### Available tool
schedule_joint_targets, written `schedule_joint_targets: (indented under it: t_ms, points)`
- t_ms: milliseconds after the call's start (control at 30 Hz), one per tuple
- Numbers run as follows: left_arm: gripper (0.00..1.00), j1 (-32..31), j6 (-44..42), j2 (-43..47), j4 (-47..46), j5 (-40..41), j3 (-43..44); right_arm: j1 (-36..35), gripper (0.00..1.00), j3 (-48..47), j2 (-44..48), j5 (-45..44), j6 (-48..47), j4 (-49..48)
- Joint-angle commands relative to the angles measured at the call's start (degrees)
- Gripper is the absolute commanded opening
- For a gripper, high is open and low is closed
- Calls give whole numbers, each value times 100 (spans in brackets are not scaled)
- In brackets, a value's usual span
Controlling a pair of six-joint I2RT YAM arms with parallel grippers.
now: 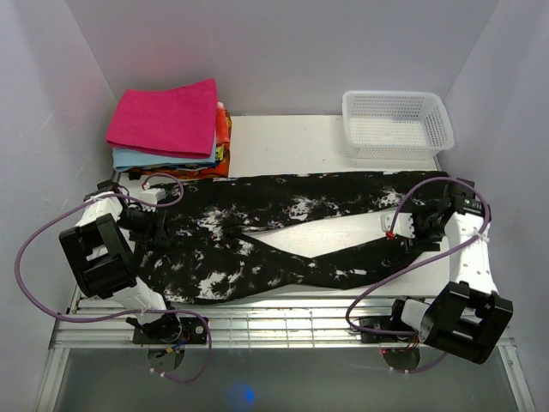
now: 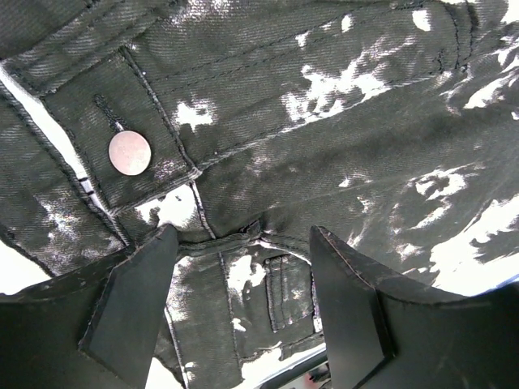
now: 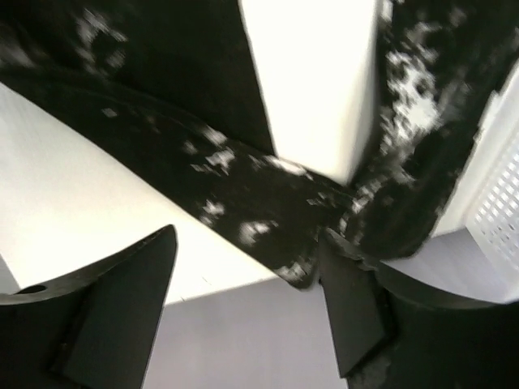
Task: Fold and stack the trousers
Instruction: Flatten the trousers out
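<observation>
Black trousers with white splotches (image 1: 283,232) lie spread across the table, waist at the left, both legs running right. My left gripper (image 1: 159,225) is open just above the waistband, whose metal button (image 2: 130,152) and fly show in the left wrist view. My right gripper (image 1: 412,230) is open over the leg ends; in the right wrist view the two hems (image 3: 268,219) lie between and just beyond its fingers, at the table's edge. Neither gripper holds cloth.
A stack of folded clothes with a pink piece on top (image 1: 167,120) stands at the back left. A white mesh basket (image 1: 396,124) stands at the back right. White walls close in on both sides. A slatted rail (image 1: 274,324) runs along the near edge.
</observation>
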State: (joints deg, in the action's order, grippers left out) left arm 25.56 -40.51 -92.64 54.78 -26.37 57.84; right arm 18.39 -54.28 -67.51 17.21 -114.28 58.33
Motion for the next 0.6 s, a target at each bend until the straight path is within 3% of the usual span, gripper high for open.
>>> schedule_joint_targets:
  t_ms: [0, 167, 433, 467, 567]
  points:
    - [77, 37, -62, 27, -29, -246, 148, -265, 78, 889, 422, 82, -2229, -232]
    - [77, 37, -80, 27, -73, -333, 52, -538, 81, 1569, 388, -455, -2898, -593]
    - [77, 37, -71, -149, -249, -378, -142, -740, 79, 1710, -350, -693, -2504, -1253]
    - [77, 37, -71, -166, -284, -378, -159, -749, 77, 1710, -412, -728, -2451, -1297]
    - [77, 37, -62, -219, -372, -334, -212, -750, 56, 1745, -509, -947, -2266, -1368]
